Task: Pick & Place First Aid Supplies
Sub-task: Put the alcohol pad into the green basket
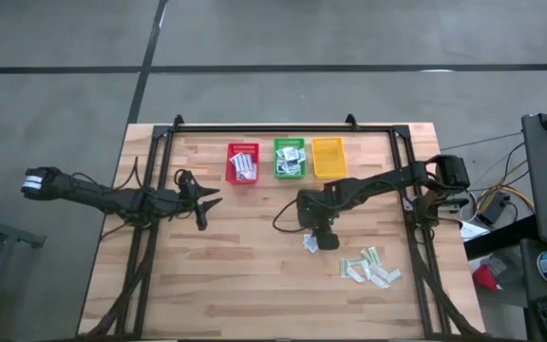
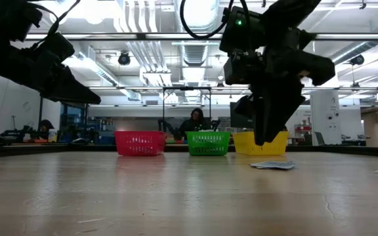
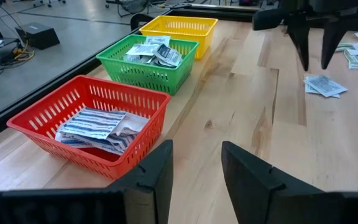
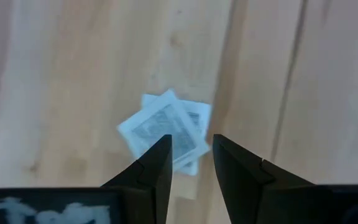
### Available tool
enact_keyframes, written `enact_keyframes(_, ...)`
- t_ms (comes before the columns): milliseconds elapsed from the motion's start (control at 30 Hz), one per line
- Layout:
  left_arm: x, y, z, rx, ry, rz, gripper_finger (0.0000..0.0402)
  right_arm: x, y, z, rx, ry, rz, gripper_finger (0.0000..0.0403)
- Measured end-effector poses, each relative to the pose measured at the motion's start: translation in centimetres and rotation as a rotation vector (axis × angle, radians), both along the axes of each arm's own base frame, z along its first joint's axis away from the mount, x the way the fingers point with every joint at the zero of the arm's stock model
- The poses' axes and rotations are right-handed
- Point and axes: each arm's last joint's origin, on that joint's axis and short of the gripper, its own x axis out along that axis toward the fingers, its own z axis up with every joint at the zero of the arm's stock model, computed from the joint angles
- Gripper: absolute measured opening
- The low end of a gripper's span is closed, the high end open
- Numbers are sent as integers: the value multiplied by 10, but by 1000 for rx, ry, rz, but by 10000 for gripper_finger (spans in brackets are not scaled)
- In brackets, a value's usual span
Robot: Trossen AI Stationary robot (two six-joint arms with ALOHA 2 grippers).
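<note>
The right claw (image 4: 190, 158), fingers apart, hangs just above two overlapping square white-blue packets (image 4: 166, 129) on the counter (image 4: 55, 81), the left claw (image 3: 194, 167) likewise parted

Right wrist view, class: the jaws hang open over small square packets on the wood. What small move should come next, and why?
Probably a short descent straight down. The right gripper points at the stacked square packets, jaws open with nothing between them, and in the low view it hangs above the table. Lowering should let the jaws close on a packet.
</note>
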Motion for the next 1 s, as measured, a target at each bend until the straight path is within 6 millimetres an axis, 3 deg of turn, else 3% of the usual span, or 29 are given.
enact_keyframes(733,0,0,0,0,-1,0,133,-4,3,-8,-34,-9,22,111)
enact_keyframes(1000,0,0,0,-2,-4,0,133,8,13,-28,-33,44,34,103)
